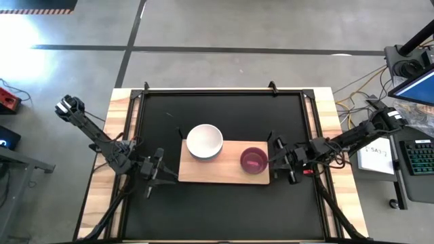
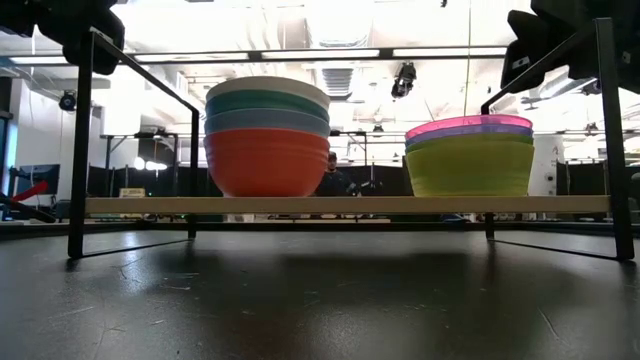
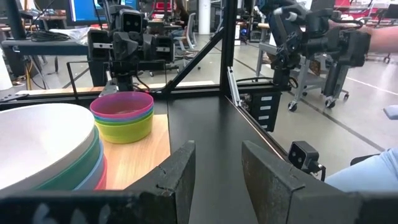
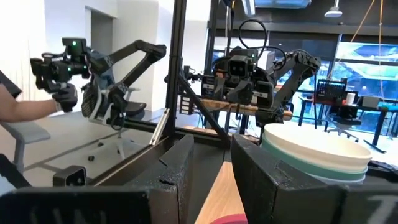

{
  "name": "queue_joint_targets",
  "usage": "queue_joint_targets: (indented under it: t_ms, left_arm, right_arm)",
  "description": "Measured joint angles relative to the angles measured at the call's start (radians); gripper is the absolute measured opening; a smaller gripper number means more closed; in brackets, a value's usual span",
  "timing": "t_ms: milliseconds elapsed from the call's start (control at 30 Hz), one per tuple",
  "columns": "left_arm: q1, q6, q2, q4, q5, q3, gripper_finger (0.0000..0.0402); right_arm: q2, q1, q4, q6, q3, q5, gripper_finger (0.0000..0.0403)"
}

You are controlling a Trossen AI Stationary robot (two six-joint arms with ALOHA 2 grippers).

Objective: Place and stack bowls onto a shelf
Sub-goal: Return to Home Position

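The light-wood shelf (image 1: pixel 217 171) carries two stacks of bowls. The larger stack (image 2: pixel 267 135) has the red bowl at the bottom, then grey-blue and teal, with the white bowl (image 1: pixel 205 141) on top. The small stack (image 2: pixel 470 153) has the yellow-green bowl at the bottom and the magenta bowl (image 1: pixel 253 160) on top. My left gripper (image 1: pixel 157 174) is open just off the shelf's left end. My right gripper (image 1: pixel 280 161) is open just off the shelf's right end, beside the small stack. Both stacks appear in the left wrist view, small stack (image 3: pixel 123 115) and larger stack (image 3: pixel 43 149).
The shelf board (image 2: pixel 350 205) sits raised on a black metal frame with upright posts (image 2: pixel 80 140) at its ends. Black tabletop (image 1: pixel 224 210) lies open toward the near edge. A desk with a keyboard (image 1: pixel 420 156) stands right of the table. A person (image 2: pixel 330 175) is in the room behind.
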Motion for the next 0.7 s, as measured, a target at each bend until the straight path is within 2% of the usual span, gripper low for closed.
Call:
queue_joint_targets:
  t_ms: [100,367,700]
  left_arm:
    - [0.0,-0.002,0.0,0.002,0.0,0.0,0.0113]
    - [0.0,-0.001,0.0,0.004,0.0,0.0,0.0113]
    - [0.0,0.006,0.0,-0.016,0.0,0.0,0.0113]
  right_arm:
    - [-0.045,0.0,-0.054,-0.038,0.0,0.001,0.0098]
    - [-0.301,-0.002,-0.254,-0.01,0.0,0.002,0.0098]
    - [-0.515,-0.008,-0.327,0.005,0.0,0.0,0.0098]
